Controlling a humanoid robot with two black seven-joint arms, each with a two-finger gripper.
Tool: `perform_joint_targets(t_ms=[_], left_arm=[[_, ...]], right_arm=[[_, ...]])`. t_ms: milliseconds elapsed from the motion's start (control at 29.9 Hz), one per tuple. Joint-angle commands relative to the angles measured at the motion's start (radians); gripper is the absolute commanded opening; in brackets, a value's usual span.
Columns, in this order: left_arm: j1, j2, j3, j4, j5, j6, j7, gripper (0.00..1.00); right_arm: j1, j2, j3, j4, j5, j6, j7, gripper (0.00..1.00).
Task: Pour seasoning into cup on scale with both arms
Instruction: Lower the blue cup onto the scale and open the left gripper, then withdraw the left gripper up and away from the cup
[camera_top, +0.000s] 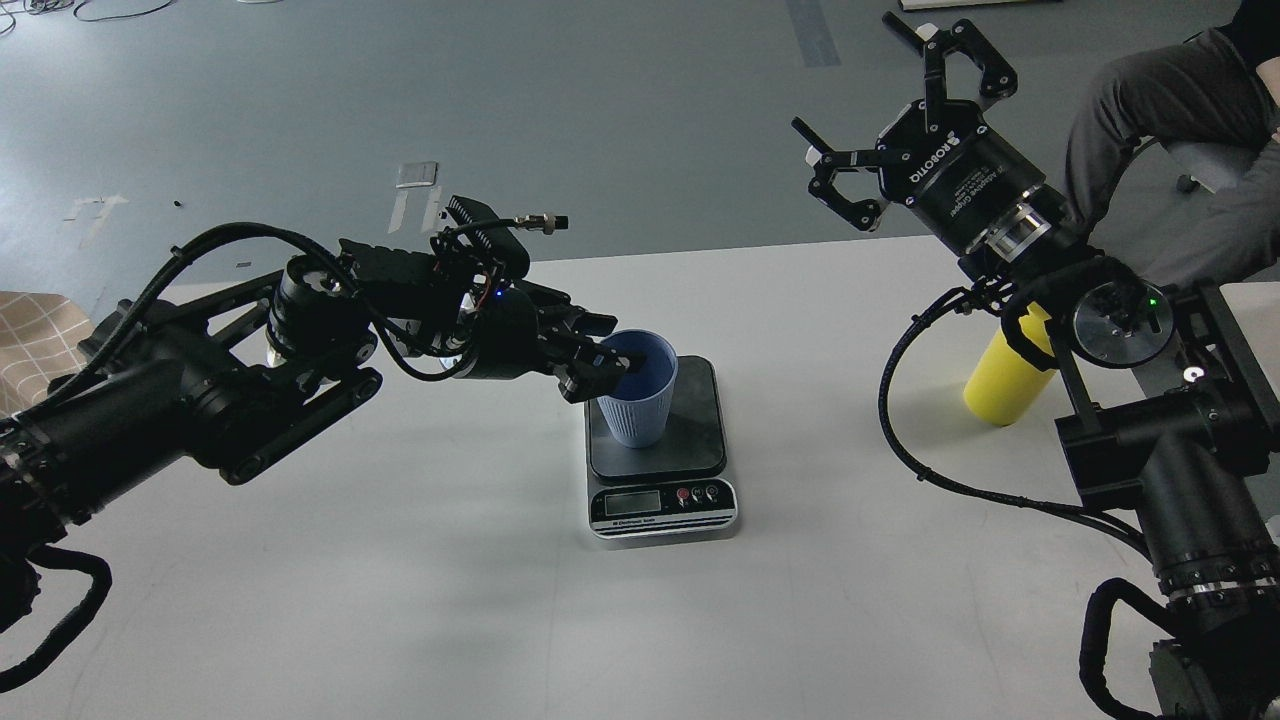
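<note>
Grey floor lies beyond a white surface (400, 560) carrying a small kitchen scale (662, 470). On its dark platform stands a light blue ribbed cup (640, 400), upright; what is inside I cannot tell. My left gripper (600, 370) reaches in from the left, its jaws closed on the cup's near-left rim. A yellow seasoning bottle (1005, 375) stands well to the right of the scale, partly hidden behind my right arm. My right gripper (905, 125) is raised above and beyond the bottle, jaws spread wide and holding nothing.
</note>
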Motion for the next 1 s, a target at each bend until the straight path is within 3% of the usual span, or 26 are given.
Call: perform_joint_targets(t_ms=[0, 267, 501, 702, 835, 969], left_arm=[[-0.003, 0.002, -0.001, 0.0, -0.004, -0.002, 0.0, 0.81], [-0.07, 0.055, -0.043, 0.0, -0.263, -0.084, 0.0, 0.85], [-0.092, 0.127, -0.096, 0.0, -0.588, -0.084, 0.0, 0.89], [-0.012, 0.147, -0.179, 0.017, -1.122, -0.084, 0.0, 0.91], [0.077, 0.138, -0.248, 0.115, -1.574, -0.072, 0.0, 0.94], [0.132, 0.132, -0.262, 0.175, -1.766, -0.049, 0.0, 0.97]], right_arm=[[0.0, 0.0, 0.001, 0.0, 0.0, 0.0, 0.0, 1.0], [0.0, 0.0, 0.001, 0.0, 0.0, 0.0, 0.0, 1.0], [0.0, 0.0, 0.001, -0.002, -0.002, 0.0, -0.001, 1.0], [0.0, 0.0, 0.001, -0.002, -0.002, 0.0, -0.001, 1.0], [-0.003, -0.002, -0.001, -0.002, -0.002, 0.0, -0.001, 1.0], [-0.003, -0.002, -0.001, -0.002, -0.003, 0.0, -0.001, 1.0]])
